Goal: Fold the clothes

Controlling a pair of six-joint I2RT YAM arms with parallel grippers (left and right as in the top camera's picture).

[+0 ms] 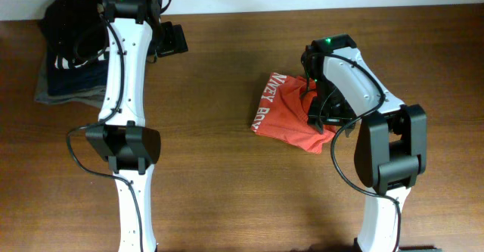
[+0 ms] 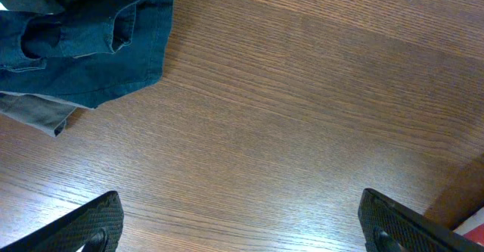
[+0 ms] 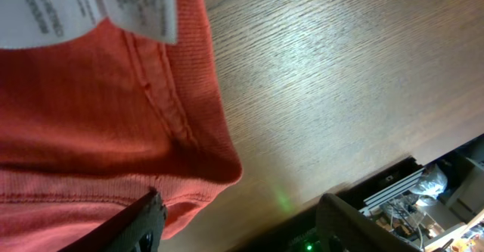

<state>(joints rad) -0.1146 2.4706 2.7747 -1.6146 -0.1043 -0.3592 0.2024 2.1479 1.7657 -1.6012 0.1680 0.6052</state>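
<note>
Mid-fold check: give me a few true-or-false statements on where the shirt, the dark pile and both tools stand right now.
1. The orange-red T-shirt lies spread flat. False: it is folded into a compact packet.
2. The left tool is open over bare table. True.
3. The left tool holds the T-shirt. False: it holds nothing; the shirt lies under the right tool.
4. The shirt's white label shows in the right wrist view. True.
5. The dark garments lie beside the right arm. False: they lie at the far corner by the left arm.
</note>
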